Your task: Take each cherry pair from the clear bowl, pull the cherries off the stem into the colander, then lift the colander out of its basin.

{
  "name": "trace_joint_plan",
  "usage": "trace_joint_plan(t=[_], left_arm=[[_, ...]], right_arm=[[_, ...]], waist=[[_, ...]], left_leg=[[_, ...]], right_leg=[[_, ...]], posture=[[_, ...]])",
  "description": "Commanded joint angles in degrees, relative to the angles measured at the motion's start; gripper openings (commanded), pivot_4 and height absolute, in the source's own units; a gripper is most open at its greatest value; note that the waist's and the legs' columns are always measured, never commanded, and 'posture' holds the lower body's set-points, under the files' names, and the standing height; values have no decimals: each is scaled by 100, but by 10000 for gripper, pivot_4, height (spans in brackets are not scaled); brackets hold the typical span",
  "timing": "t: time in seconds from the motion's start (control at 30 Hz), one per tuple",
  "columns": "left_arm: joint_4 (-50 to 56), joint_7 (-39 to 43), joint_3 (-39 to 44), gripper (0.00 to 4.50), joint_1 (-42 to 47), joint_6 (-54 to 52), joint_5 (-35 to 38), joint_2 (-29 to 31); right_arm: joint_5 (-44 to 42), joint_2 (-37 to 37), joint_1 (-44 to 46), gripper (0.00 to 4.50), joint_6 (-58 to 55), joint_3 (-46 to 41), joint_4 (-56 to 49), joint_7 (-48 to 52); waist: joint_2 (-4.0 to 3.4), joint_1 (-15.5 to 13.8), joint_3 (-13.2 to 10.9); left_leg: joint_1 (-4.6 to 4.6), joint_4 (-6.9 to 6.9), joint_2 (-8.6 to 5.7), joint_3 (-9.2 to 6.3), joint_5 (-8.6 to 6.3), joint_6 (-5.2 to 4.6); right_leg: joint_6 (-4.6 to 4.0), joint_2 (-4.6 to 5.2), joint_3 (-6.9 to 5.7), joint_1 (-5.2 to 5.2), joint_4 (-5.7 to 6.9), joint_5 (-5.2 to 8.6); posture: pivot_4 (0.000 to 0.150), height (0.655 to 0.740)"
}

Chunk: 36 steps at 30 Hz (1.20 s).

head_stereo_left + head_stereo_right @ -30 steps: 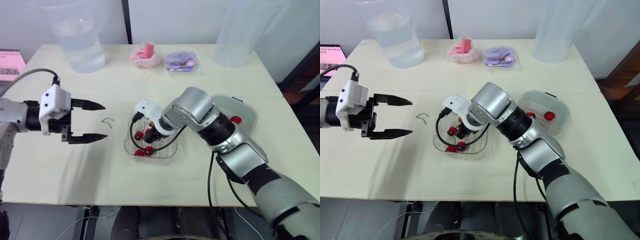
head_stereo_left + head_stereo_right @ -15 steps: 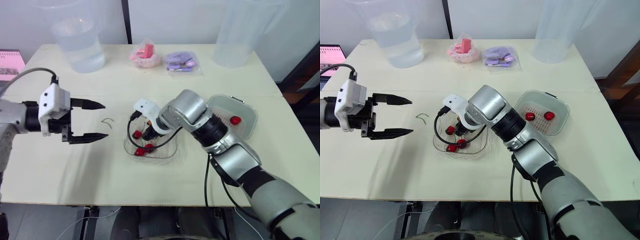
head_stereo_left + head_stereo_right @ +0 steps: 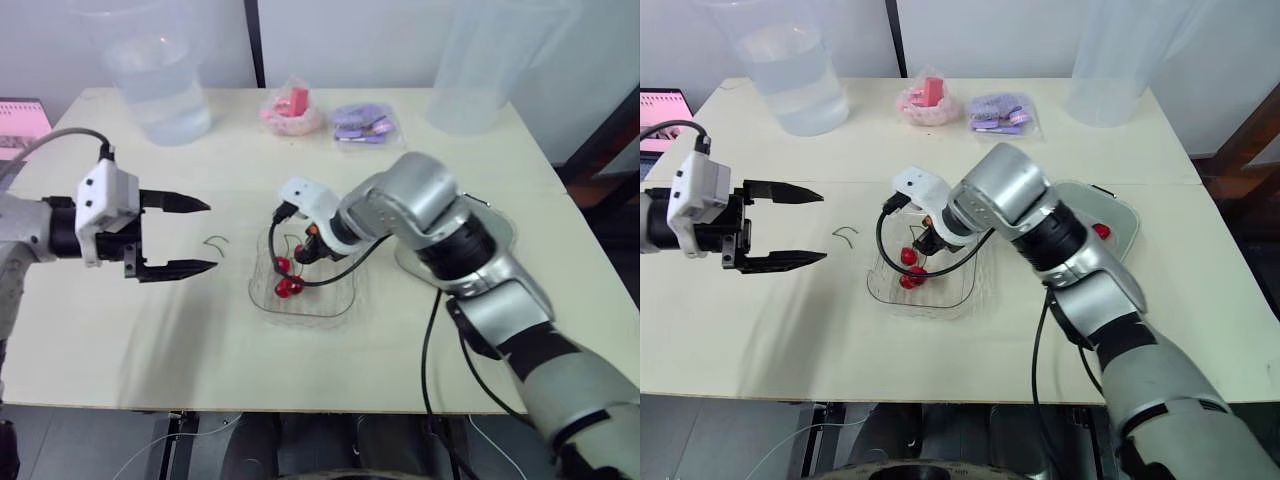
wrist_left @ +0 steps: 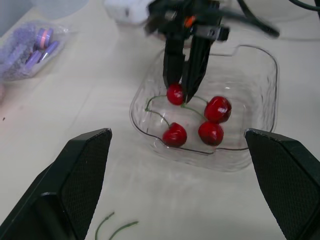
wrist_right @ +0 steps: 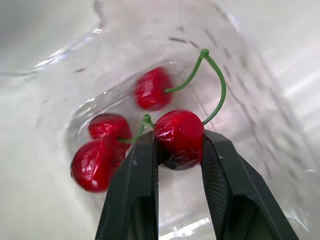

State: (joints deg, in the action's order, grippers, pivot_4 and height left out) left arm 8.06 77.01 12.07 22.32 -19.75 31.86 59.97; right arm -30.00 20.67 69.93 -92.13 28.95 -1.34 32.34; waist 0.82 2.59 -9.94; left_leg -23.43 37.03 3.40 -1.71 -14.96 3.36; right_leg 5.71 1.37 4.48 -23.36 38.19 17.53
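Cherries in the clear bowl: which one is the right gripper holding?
The cherry pinched by the right gripper; another is joined to it by the stem, and the other two lie free in the bowl.

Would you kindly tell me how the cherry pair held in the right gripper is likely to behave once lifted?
The gripped cherry looks round and glossy, so it may slip in the right gripper. Its thin curved stem probably flexes, letting the second cherry dangle and swing. Both look small, so likely light.
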Motion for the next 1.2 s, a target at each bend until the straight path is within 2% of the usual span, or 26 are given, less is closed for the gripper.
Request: trace_joint_plan(t=[0.03, 0.17, 0.33, 0.47, 0.6, 0.67, 0.7, 0.8, 1.2], left_arm=[[-5, -29, 46, 45000, 172, 4, 47, -11], [-109, 3, -55, 45000, 310, 53, -13, -79], [-194, 20, -170, 45000, 458, 96, -61, -155], [-180, 13, -185, 45000, 456, 102, -64, -180], [-90, -9, -147, 45000, 382, 74, -46, -186], [-50, -30, -122, 45000, 350, 53, -29, -181], [-38, -39, -114, 45000, 336, 52, -29, -181], [-7, -60, -97, 45000, 303, 52, -27, -187], [-162, -38, -237, 45000, 464, 141, -103, -309]], right_arm=[[-269, 262, 96, 8326, -37, -66, -616, 197], [-324, 450, -146, 8326, -30, 50, -797, 246], [-36, 573, -519, 8326, 803, 748, -815, 430], [490, 413, -612, 8326, 1597, 1250, -333, 467], [855, 216, -542, 8326, 1936, 1277, 118, 500], [947, 192, -464, 17410, 2007, 1259, 171, 634], [912, 224, -380, 20317, 1947, 1255, 125, 784], [837, 290, -235, 35065, 1717, 1186, 28, 1051], [542, 530, -173, 35065, 746, 941, -420, 1383]], waist=[[0, 4, 0], [0, 27, 0], [1, 24, 1], [1, 42, 0], [4, 86, 2], [4, 112, 2], [3, 122, 2], [3, 139, 2], [3, 129, 2]], left_leg=[[0, -1, 0, 0, 0, 0], [2, -1, 1, -1, 0, 0], [1, 2, 0, 1, 0, 0], [1, 0, 1, 0, 0, 0], [3, 5, 1, 0, 0, 0], [5, 5, 1, 0, 0, 0], [5, 5, 1, -2, 0, 0], [4, 2, 2, -3, 0, 0], [3, 4, 1, -4, 0, 0]], right_leg=[[0, 0, 0, 0, 0, 0], [0, -3, 0, -1, 2, 0], [0, -2, 2, 0, 1, 0], [0, -3, 1, -2, 2, 0], [0, -3, 1, 2, 3, -1], [-1, -3, 1, 3, 6, -1], [-1, -4, 1, 3, 6, -1], [-1, -3, 1, 1, 6, -1], [-1, -2, 0, 2, 5, -1]], posture=[[1500, 7367], [1500, 7367], [1500, 7367], [1500, 7367], [1500, 7367], [1500, 7367], [1500, 7367], [1500, 7367], [1500, 7367]])
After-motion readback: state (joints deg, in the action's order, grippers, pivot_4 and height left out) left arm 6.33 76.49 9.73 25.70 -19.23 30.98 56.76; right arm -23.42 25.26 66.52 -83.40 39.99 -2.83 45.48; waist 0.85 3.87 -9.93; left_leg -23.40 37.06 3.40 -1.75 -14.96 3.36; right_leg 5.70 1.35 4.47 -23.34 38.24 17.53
